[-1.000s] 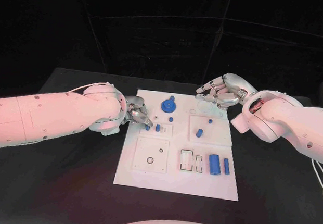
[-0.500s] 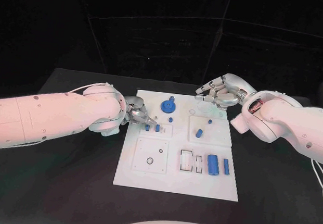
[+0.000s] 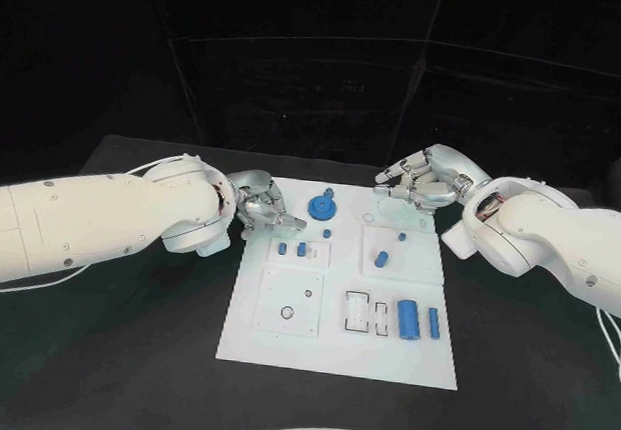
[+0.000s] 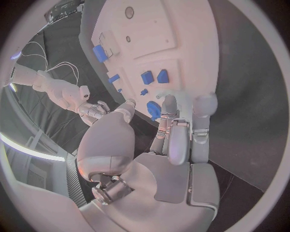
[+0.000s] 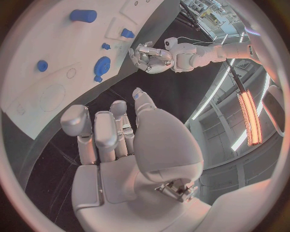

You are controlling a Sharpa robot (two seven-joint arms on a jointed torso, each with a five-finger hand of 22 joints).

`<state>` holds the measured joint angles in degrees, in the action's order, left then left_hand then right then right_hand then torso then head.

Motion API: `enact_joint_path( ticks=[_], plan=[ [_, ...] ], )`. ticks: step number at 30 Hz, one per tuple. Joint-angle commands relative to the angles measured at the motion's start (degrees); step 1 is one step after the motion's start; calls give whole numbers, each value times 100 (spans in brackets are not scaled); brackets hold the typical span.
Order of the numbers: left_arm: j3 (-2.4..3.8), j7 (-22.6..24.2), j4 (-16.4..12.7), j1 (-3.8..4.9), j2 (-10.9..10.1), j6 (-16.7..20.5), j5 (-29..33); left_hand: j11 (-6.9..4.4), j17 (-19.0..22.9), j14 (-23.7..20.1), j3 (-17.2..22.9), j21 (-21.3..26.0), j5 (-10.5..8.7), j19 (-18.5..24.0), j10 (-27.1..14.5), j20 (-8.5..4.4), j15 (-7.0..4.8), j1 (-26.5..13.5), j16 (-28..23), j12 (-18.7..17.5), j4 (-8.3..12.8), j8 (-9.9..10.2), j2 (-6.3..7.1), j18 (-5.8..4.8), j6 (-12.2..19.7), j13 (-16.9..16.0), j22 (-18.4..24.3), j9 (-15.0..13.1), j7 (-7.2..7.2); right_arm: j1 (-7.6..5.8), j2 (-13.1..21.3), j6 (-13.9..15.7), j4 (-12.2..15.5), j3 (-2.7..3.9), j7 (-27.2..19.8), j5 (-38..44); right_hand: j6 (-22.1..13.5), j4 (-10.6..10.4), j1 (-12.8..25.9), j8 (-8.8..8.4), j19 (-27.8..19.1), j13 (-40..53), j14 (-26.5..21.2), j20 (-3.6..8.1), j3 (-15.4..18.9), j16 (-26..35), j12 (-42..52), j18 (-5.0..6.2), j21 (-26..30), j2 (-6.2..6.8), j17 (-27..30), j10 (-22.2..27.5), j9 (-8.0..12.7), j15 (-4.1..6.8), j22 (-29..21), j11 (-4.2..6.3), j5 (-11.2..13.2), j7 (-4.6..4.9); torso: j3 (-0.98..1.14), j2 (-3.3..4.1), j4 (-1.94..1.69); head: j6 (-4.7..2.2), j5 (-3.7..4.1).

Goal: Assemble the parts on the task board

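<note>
While both hands stand at the far half of the task board (image 3: 386,361), the near half shows little completed work. Near the board's near-right quarter, a large blue cylinder (image 3: 411,317) and a slimmer blue bar (image 3: 434,321) lie flat just beside two rectangular recesses (image 3: 364,311), which appear unfilled. Toward the near-left, a square plate (image 3: 293,299) with small holes carries no blue part.

Mid-board, two small blue pieces (image 3: 292,247) sit close together by the left edge, and a blue peg (image 3: 384,256) with a smaller blue piece (image 3: 399,236) lies on the right side. Whether these are seated in their sockets or merely resting cannot be told.

Farther back, a blue round part (image 3: 323,207) sits near the far edge, between the two hands.

Left hand (image 3: 259,206): at the board's left edge, beside the small blue pieces; the left wrist view shows its fingers (image 4: 171,126) extended over the board with nothing visibly held, so it reads as empty and apart.

Right hand (image 3: 418,180): above the far-right corner, fingers (image 5: 104,133) loosely spread, holding nothing in the right wrist view.

Judgement: assembly is at an early-to-middle stage. At least the cylinder, the bar and the near-left plate remain outstanding; the far parts need closer verification.
</note>
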<state>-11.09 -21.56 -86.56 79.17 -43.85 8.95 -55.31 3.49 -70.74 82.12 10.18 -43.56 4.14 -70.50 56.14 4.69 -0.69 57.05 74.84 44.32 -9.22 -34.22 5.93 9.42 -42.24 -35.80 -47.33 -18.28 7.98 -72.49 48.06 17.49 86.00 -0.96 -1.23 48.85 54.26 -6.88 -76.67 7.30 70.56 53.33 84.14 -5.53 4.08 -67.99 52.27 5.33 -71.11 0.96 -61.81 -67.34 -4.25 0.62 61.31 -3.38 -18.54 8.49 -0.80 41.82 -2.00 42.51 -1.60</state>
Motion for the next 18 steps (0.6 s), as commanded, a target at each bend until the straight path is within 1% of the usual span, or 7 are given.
enact_joint_path(
  ticks=[1,3,6,8,10,16,18],
  plan=[
    [4,1029,4,15,67,500,272,71,874,-521,86,619,56,353,-317,92,65,536,-869,-146,177,-31,-152,81,22,141,476,38,51,-10,3,-9,4,3,-37,7,-45,3,14,24,-21,-5,3,0,28,31,-9,115,33,-38,5,34,5,24,-5,-8,-30,0,0,3,2,-24,33],
    [0,1464,57,17,165,610,278,116,1596,-964,208,883,60,477,-511,159,112,1052,-1564,-246,399,-32,-255,94,67,285,662,105,92,-10,-1,-6,1,3,-39,7,-45,3,14,24,-21,-5,3,0,28,31,-9,115,33,-38,5,34,5,24,-5,-8,-30,0,0,4,2,-39,52],
    [-7,2038,159,8,304,715,97,207,2451,-1560,530,1150,71,628,-927,208,178,1707,-2407,-616,734,125,-352,96,227,591,847,253,174,-10,-6,-4,-2,3,-44,7,-45,3,14,24,-21,-5,3,0,28,31,-9,115,33,-38,5,34,5,24,-5,-8,-30,0,-1,6,8,-62,78],
    [-10,2433,269,-18,440,823,-300,297,2696,-1784,863,1362,27,741,-1035,260,223,2078,-2675,-1055,1005,362,-252,90,137,1057,1000,497,223,-10,-10,-3,-6,3,-49,7,-46,1,16,24,-19,2,6,0,31,22,0,114,34,-39,-8,30,5,24,-4,-8,-32,0,-7,7,10,-78,103],
    [-12,2592,372,-41,560,866,-605,286,2829,-1744,1000,1399,22,694,-910,262,220,2147,-2729,-1255,1118,551,-130,93,-49,1363,1049,691,209,-9,-14,-3,-8,3,-51,7,-46,1,15,24,-19,2,6,0,31,22,1,114,33,-40,-8,29,5,24,-3,-8,-33,0,-9,6,8,-100,126],
    [-64,2599,646,-75,846,726,-1483,279,2912,-1422,896,1346,-43,407,-910,256,216,2001,-2550,-1537,1164,929,133,110,-192,1777,1085,991,171,-9,-23,-2,-7,3,-55,7,-46,1,15,24,-17,3,7,0,31,21,2,114,32,-40,-10,29,5,24,-1,-8,-33,0,3,3,12,-111,131],
    [-98,2527,719,-80,923,635,-1736,250,2296,-936,798,1244,-54,152,-869,228,184,1948,-1850,-1582,1152,1052,166,112,-314,1918,1063,1096,136,-9,-25,-3,-7,3,-55,7,-46,1,15,24,-17,3,7,0,31,21,2,114,32,-40,-10,29,5,24,-1,-8,-33,0,2,3,14,-113,131]
  ],
)
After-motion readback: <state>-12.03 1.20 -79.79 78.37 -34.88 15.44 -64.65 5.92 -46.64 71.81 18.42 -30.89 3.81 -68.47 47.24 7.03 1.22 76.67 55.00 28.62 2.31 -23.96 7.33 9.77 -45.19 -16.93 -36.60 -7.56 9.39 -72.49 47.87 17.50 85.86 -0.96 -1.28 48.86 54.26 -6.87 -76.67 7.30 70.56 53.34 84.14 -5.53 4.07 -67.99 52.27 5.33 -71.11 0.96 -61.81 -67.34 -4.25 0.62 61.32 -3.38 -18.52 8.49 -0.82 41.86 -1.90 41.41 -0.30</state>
